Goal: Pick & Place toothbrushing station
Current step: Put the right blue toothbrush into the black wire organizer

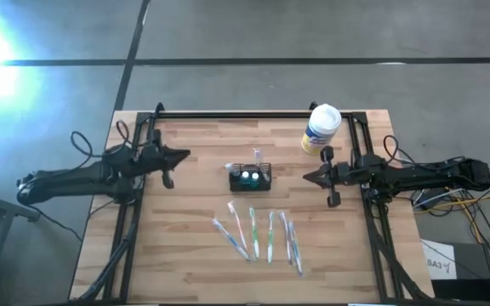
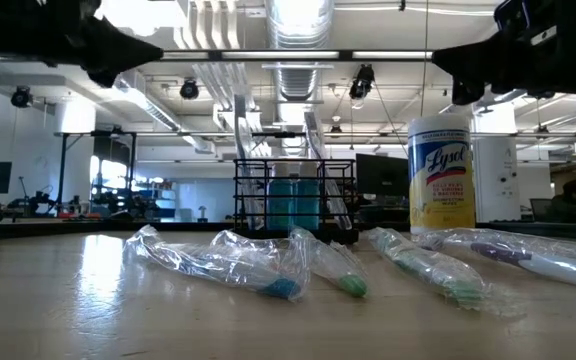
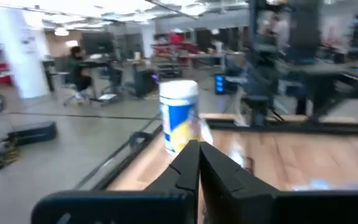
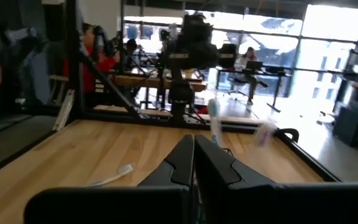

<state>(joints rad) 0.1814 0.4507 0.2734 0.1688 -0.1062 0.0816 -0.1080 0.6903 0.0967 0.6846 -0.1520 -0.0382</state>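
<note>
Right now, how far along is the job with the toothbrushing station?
Part of it looks done. The black wire-mesh caddy stands mid-table, with two toothbrushes and teal items in it. Nothing is in hand: the left gripper and the right gripper are both shut and empty, hovering on either side of the caddy. Left to do: six wrapped toothbrushes lie loose on the table in front of the caddy.
</note>
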